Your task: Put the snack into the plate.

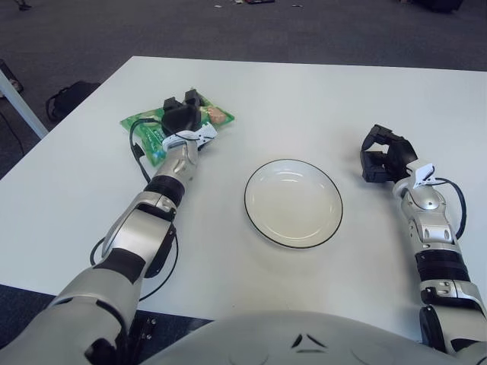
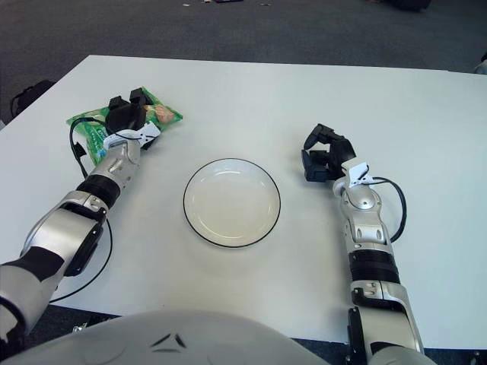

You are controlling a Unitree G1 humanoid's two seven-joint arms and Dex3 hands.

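Across the wide white bench point(image 1: 319, 99), the largest thing is the round white plate with a thin dark rim point(image 1: 294, 203), lying empty near the middle. Well to its left, toward the far left corner, lies the flat green plastic snack packet point(image 1: 148, 133), its long axis running roughly left to right, the end with printed food pointing toward the plate. Over the packet's middle sits the left hand point(image 1: 181, 119), its black fingers point(image 1: 190, 99) lying on the wrapper; whether they clamp it I cannot tell. Right of the plate shows the right hand point(image 1: 383, 154), fingers curled, holding nothing.
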